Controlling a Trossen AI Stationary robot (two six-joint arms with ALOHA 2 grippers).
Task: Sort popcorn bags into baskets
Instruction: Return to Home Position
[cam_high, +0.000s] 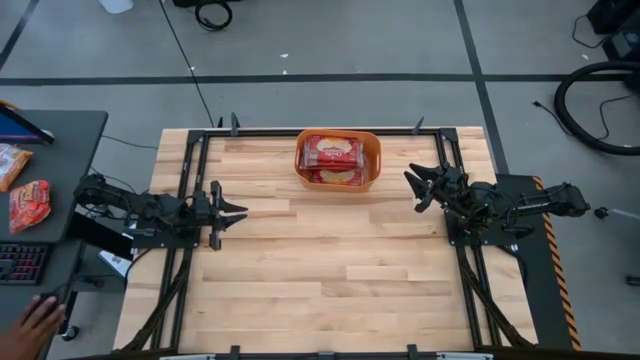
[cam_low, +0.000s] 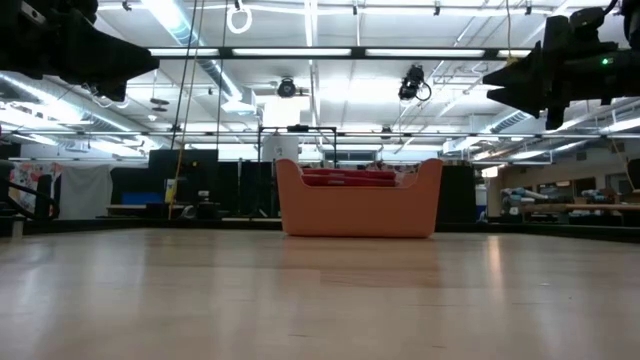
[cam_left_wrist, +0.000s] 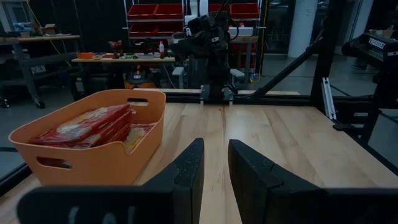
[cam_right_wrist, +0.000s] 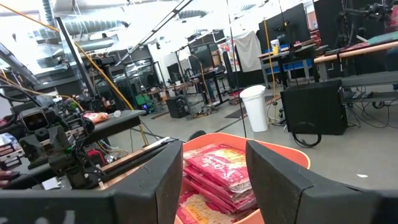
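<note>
The orange tub (cam_low: 358, 212) stands at the far edge of the wooden table (cam_high: 330, 265), about in the middle between the two arms. The red bags (cam_high: 330, 152) lie inside it in flat stacks. In the low view only their upper edges show above the wall. How many bags are in the tub, I cannot tell.

The left gripper (cam_left_wrist: 215, 144) hangs above the left side of the table, well apart from the tub. It points across the table toward the right arm (cam_left_wrist: 208, 43). Its two fingers stand a little apart, with a narrow gap between them, and they hold nothing.

The right gripper (cam_right_wrist: 213, 147) hangs above the right side of the table, nearer to the tub but not touching it. It points toward the tub, so the bags show between its fingers in the right wrist view. These fingers are partly open and nothing is held in them. In the low view both arms show only in the upper corners, raised above the wood.

To the left of the table there is a dark side table (cam_high: 70, 140). Two packets (cam_high: 30, 203) lie at its left end, and a keyboard (cam_high: 20, 262) lies near them. A person's hand (cam_high: 38, 322) shows in the lower left corner of the high view, near the keyboard and well apart from the left gripper.
</note>
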